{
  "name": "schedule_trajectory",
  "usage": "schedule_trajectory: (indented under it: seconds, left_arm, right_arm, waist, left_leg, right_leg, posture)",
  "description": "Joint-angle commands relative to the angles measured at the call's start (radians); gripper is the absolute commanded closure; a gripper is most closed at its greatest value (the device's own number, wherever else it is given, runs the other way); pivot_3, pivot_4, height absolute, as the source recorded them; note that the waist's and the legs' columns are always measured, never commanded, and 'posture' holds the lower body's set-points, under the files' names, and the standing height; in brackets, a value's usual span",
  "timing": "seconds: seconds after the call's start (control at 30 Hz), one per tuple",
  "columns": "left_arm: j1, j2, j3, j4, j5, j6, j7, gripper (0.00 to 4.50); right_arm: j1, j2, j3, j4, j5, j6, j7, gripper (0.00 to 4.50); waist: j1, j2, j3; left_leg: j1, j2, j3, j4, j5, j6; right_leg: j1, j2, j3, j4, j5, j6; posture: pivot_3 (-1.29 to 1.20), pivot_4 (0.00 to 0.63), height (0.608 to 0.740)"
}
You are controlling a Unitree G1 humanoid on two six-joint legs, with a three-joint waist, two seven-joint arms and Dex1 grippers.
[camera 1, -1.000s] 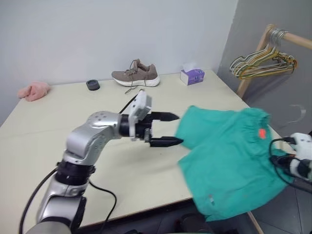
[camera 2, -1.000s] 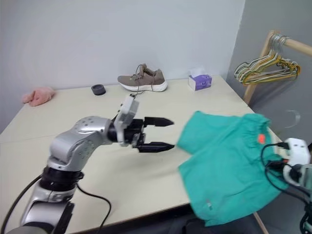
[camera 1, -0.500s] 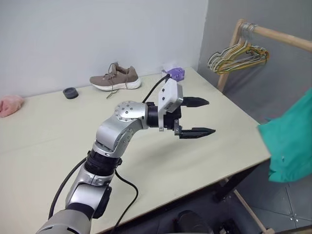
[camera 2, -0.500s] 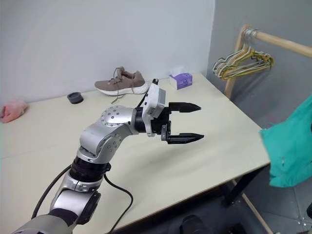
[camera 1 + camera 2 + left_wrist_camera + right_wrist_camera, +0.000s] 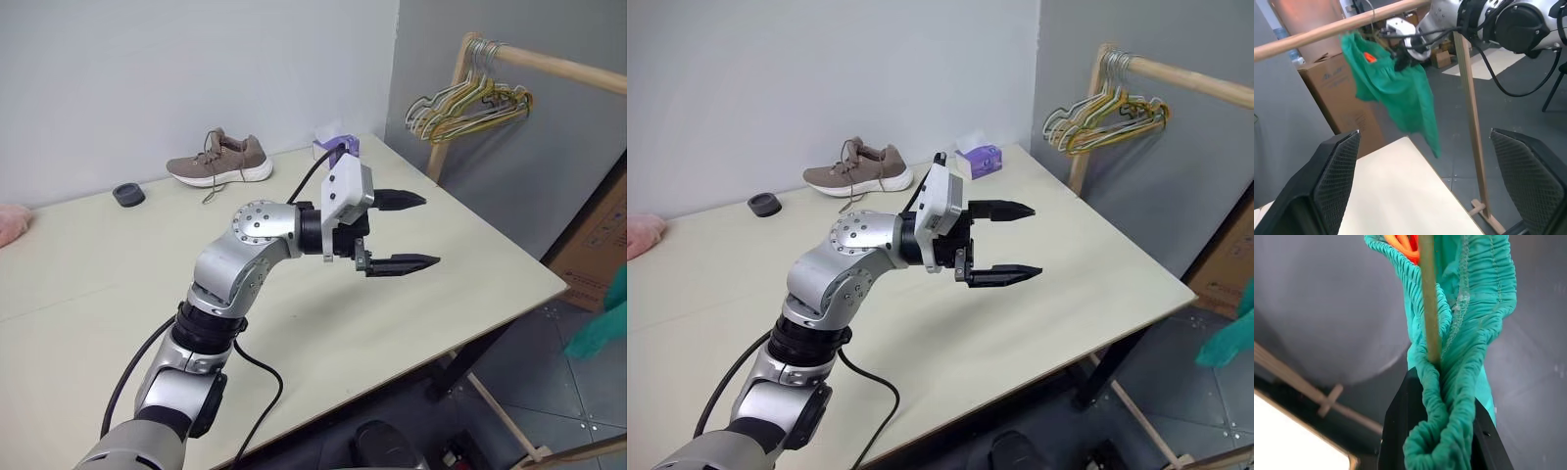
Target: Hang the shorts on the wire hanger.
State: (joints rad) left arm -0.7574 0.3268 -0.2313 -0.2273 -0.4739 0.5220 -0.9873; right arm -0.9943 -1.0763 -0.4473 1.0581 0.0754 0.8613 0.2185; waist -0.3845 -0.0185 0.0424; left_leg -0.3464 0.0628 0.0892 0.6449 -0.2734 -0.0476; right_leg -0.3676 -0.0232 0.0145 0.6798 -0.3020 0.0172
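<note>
The teal-green shorts [image 5: 1396,83] hang in the air off the table's right end, close under a wooden rail [image 5: 1312,34]; a strip of them shows at the right edge of the head view [image 5: 609,318]. My right gripper [image 5: 1400,56] is shut on their gathered waistband [image 5: 1449,382], beside the orange tag [image 5: 1405,245]. A thin olive wire [image 5: 1427,298], apparently the wire hanger, lies along the waistband and ends in the gripped fold. My left gripper [image 5: 397,230] is open and holds nothing. It is level above the table [image 5: 470,294] and points toward the shorts.
On the far side of the table are a brown shoe [image 5: 217,160], a purple tissue box [image 5: 333,147], a small black disc [image 5: 126,194] and a pink cloth [image 5: 10,220]. A bunch of hangers [image 5: 470,98] hangs from the wooden rack [image 5: 549,67]. A cardboard box [image 5: 600,255] stands right.
The view has swung right. My right gripper has carried the shorts off the table's right corner, up and away to the right. The left gripper rose slightly and stayed open.
</note>
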Motion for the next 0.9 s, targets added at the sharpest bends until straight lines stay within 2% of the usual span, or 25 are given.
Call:
schedule_trajectory:
  seconds: [0.03,0.2,0.43,0.57,0.73,0.9]
  left_arm:
    - [-0.048,-0.009,0.025,-0.036,-0.018,0.001,0.018,0.05]
    - [-0.097,-0.034,0.027,-0.015,-0.037,0.024,0.028,0.05]
    - [-0.186,-0.054,0.053,0.002,-0.152,0.187,0.031,0.05]
    - [-0.212,-0.058,0.053,0.023,-0.149,0.186,0.038,0.05]
    - [-0.205,-0.051,0.035,0.027,-0.126,0.162,0.032,0.0]
    - [-0.198,-0.045,0.028,0.03,-0.115,0.148,0.023,0.0]
  right_arm:
    - [-0.022,-0.008,-0.004,-0.022,0.035,0.011,0.009,4.5]
    - [-0.009,-0.008,0.001,-0.026,0.054,0.04,0.019,4.5]
    - [0.004,0.008,-0.005,-0.07,0.082,0.069,0.022,4.5]
    - [0.007,0.024,-0.037,-0.137,0.111,0.086,-0.001,4.5]
    - [0.044,0.044,-0.098,-0.255,0.151,0.127,-0.042,2.98]
    - [0.089,0.071,-0.153,-0.406,0.183,0.184,-0.081,1.2]
  waist:
    - [0.0,0.0,0.0]
    - [0.007,0.0,0.0]
    - [0.012,-0.001,0.0]
    - [0.012,0.0,0.0]
    - [0.015,0.001,0.0]
    - [0.023,0.0,0.0]
  left_leg:
    - [0.0,0.0,0.0,0.0,0.0,-0.001]
    - [0.0,0.0,0.0,0.0,0.0,0.0]
    - [0.0,0.0,0.0,0.0,0.0,0.0]
    - [0.0,0.0,0.0,0.0,0.0,0.0]
    - [0.0,0.0,0.0,0.0,0.002,-0.003]
    - [0.0,0.0,0.0,0.0,0.002,-0.003]
  right_leg:
    - [0.0,0.0,0.0,0.0,0.0,0.0]
    - [0.001,0.0,0.001,0.0,0.0,0.001]
    - [0.0,0.001,0.002,0.0,0.0,0.001]
    - [0.0,0.001,0.002,0.0,0.0,0.001]
    - [0.0,0.001,0.002,0.0,0.0,0.001]
    - [0.0,0.001,0.003,0.0,0.0,0.002]
  posture:
    - [-0.3,0.011,0.74]
    - [-0.31,0.007,0.74]
    - [-0.31,0.004,0.74]
    - [-0.31,0.0,0.74]
    - [-0.31,0.0,0.74]
    - [-0.31,0.0,0.74]
